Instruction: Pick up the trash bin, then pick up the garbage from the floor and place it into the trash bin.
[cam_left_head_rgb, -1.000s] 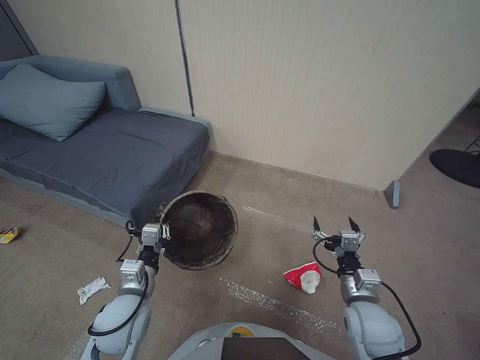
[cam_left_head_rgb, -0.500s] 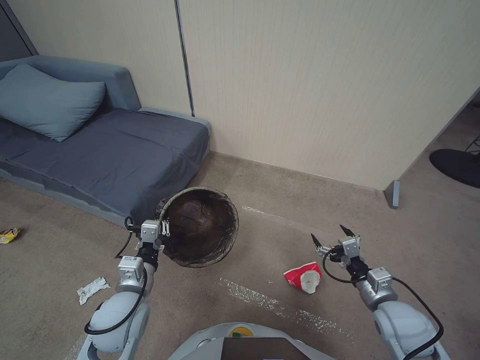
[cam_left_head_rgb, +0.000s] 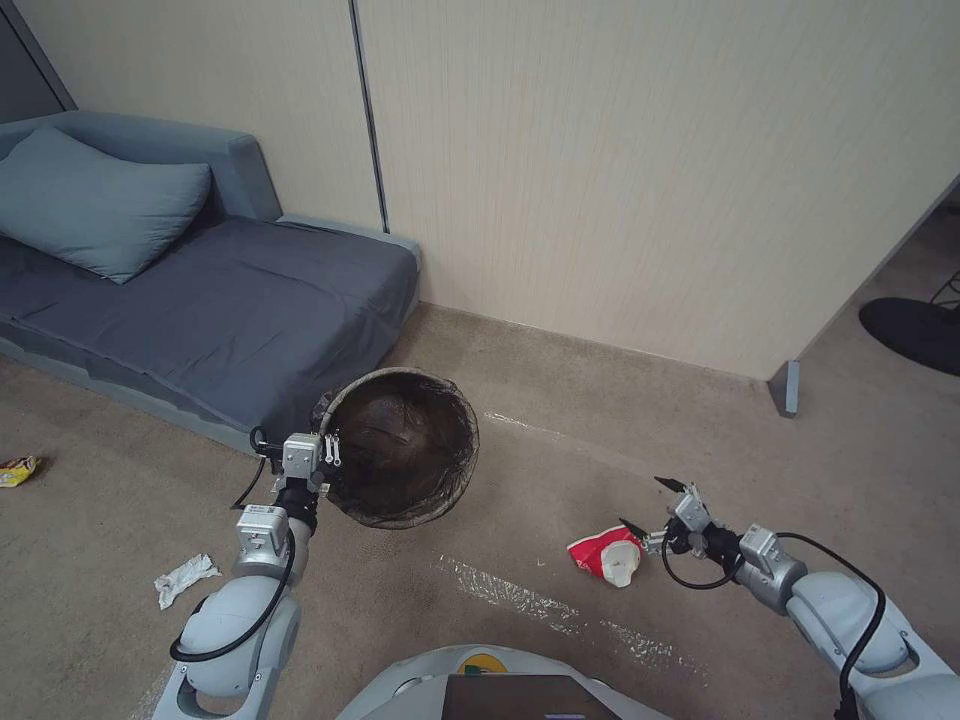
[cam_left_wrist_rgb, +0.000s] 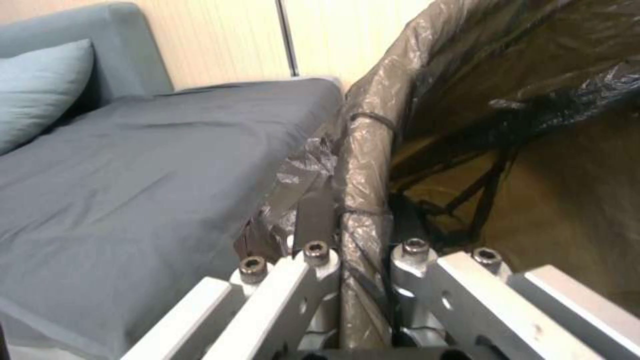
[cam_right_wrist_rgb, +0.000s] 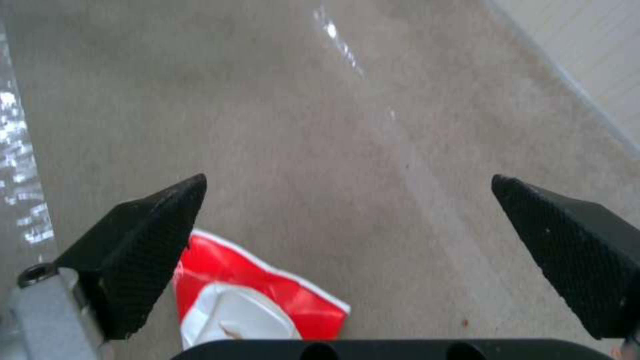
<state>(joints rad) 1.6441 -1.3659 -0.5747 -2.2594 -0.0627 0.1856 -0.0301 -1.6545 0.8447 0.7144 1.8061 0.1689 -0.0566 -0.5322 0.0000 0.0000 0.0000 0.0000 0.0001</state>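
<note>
Beside sofa (cam_left_head_rgb: 200, 310) | left end effector (cam_left_head_rgb: 328, 462) clamps trash bin (cam_left_head_rgb: 405, 450) | right end effector (cam_left_head_rgb: 650, 508) spread, near crumpled cup (cam_left_head_rgb: 605, 553)

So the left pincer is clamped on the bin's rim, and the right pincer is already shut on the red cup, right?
Not quite. The left pincer is clamped on the trash bin rim, but the right pincer is open, with the red cup lying on the carpet beside one finger, as the right wrist view shows.

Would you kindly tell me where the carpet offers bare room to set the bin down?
Bare carpet lies between the round bag-lined trash bin, held by the left gripper, and the crumpled red-and-white paper cup. It is clear of the grey sofa and beside the open right gripper.
</note>
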